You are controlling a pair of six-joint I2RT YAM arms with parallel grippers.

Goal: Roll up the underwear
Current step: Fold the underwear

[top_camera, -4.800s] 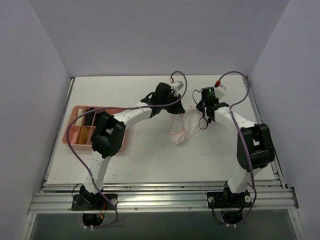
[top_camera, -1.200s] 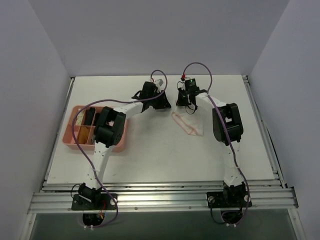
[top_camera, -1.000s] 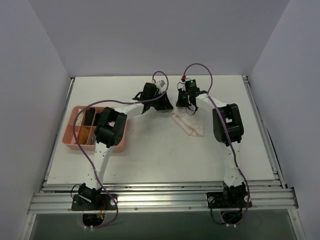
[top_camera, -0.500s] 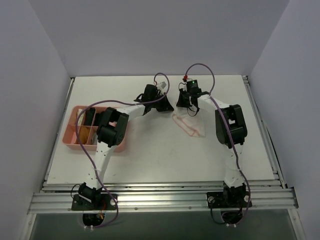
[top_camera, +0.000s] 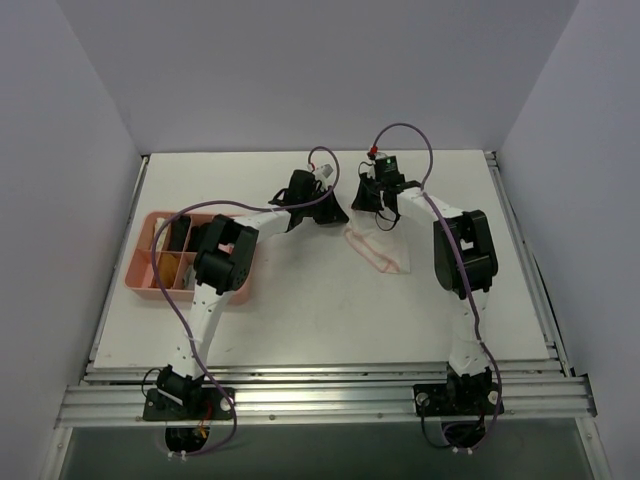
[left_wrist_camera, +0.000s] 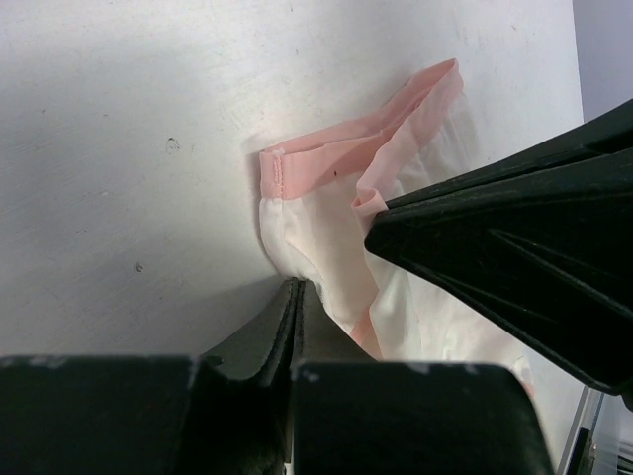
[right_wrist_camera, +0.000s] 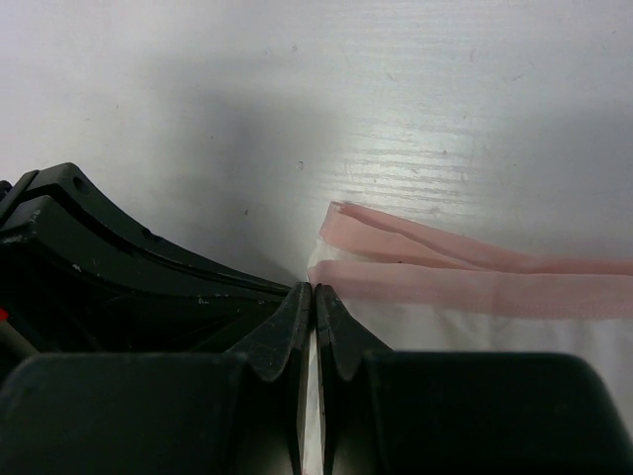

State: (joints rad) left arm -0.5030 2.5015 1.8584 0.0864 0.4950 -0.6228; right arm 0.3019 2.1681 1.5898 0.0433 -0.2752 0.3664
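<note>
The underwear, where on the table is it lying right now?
In the top view the underwear lies just right of centre, its far corners at the shut tips of the left gripper and right gripper.

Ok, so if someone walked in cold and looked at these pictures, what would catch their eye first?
First, the two black grippers meeting at the far middle of the white table: the left gripper and right gripper both look pinched shut on the far edge of the underwear. Its pink trim stands out against the pale surface. After that, the pink tray on the left, with dark and tan items in its compartments.
</note>
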